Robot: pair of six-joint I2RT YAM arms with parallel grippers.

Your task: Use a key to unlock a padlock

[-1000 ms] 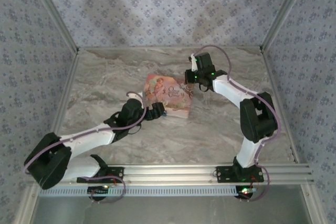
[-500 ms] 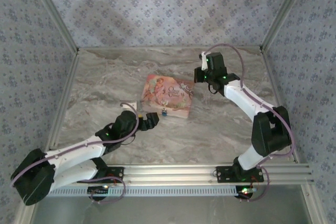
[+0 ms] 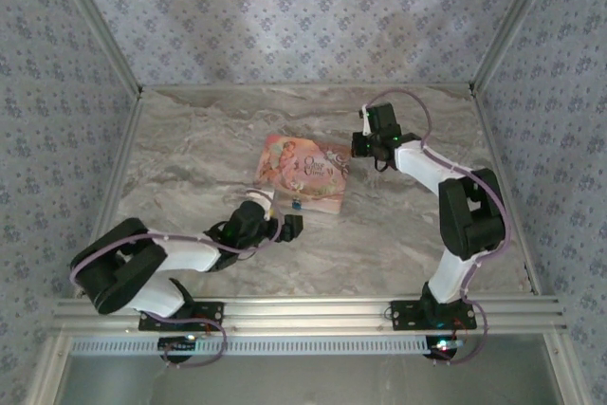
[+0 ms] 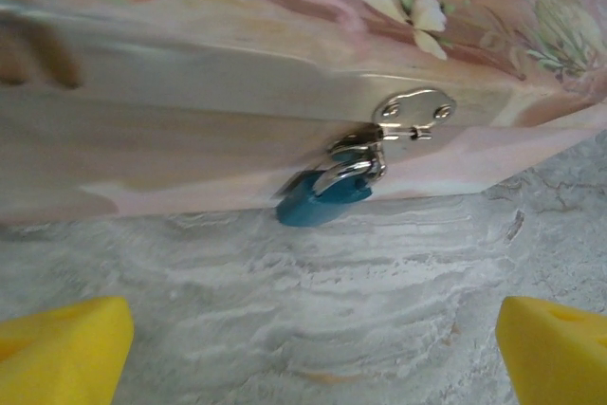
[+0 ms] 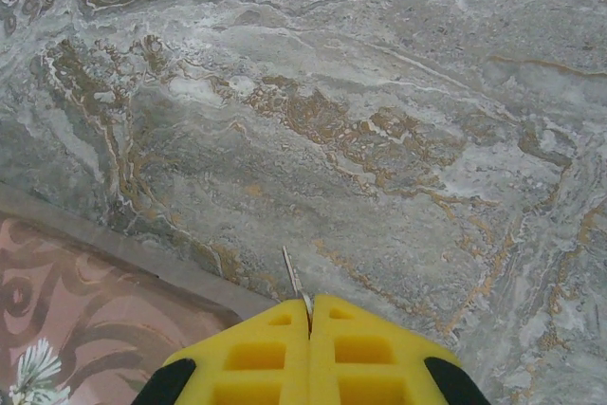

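Your left tool point(image 4: 308, 353) spread, now backed off the padlock point(image 4: 318, 204) | right tool point(image 5: 310, 315) pinching the key point(image 5: 293, 282), well apart from it | unlocking not begun: bring the key in.

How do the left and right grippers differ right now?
The left gripper has its jaws wide open and empty; the right gripper has its jaws shut on the key. The left faces the padlock hanging on the tin; the right points at bare table beside the tin's edge. Both are yellow-tipped.
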